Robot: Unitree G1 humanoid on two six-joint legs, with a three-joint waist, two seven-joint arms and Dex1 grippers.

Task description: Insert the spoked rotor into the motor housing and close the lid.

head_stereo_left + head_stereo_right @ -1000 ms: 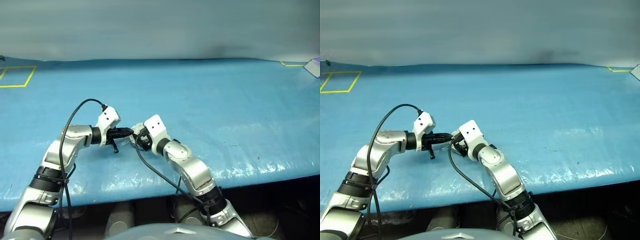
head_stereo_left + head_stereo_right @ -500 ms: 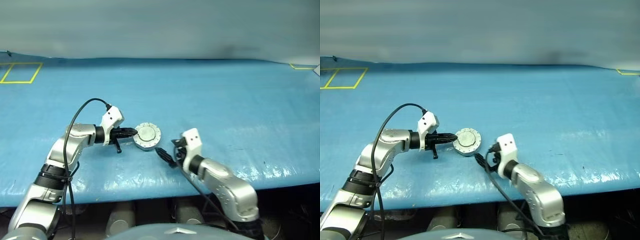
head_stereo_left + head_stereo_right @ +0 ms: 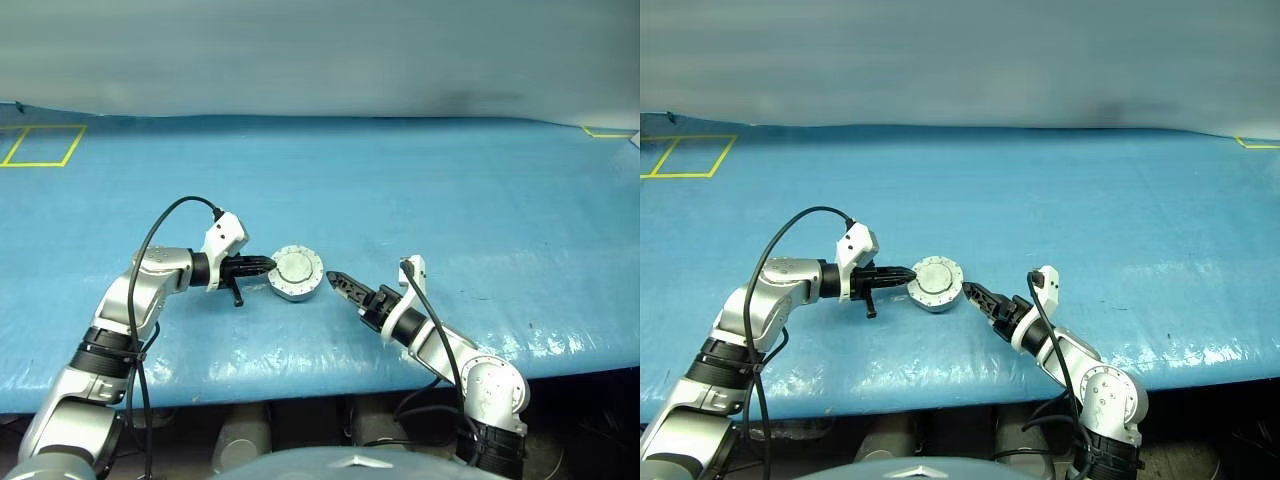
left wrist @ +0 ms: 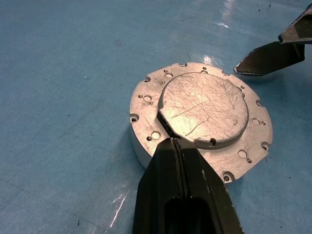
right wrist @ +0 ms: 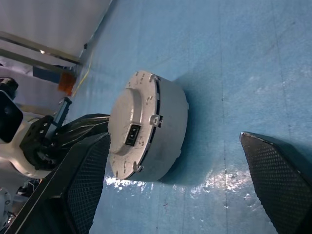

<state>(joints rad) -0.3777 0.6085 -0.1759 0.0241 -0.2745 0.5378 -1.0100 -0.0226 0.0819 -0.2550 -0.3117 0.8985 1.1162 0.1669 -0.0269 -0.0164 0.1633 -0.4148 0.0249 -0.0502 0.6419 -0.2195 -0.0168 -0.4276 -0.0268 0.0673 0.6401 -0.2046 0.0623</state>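
Blue table (image 3: 480, 190): motor housing (image 3: 296, 273), lid (image 4: 204, 108) down; left pincer (image 3: 268, 265) closed at rim; right pincer (image 3: 333, 280) open beside.

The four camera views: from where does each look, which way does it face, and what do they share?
Head views: look forward and down on the blue table, both arms, and the round grey metal motor housing.
Left wrist view: along the shut left gripper, onto the closed plain grey lid.
Right wrist view: between the open right gripper fingers, at the housing's side.
Shared: the housing.

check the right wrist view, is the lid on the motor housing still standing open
No, the lid lies flat and closed on the motor housing, with only a thin gap showing.
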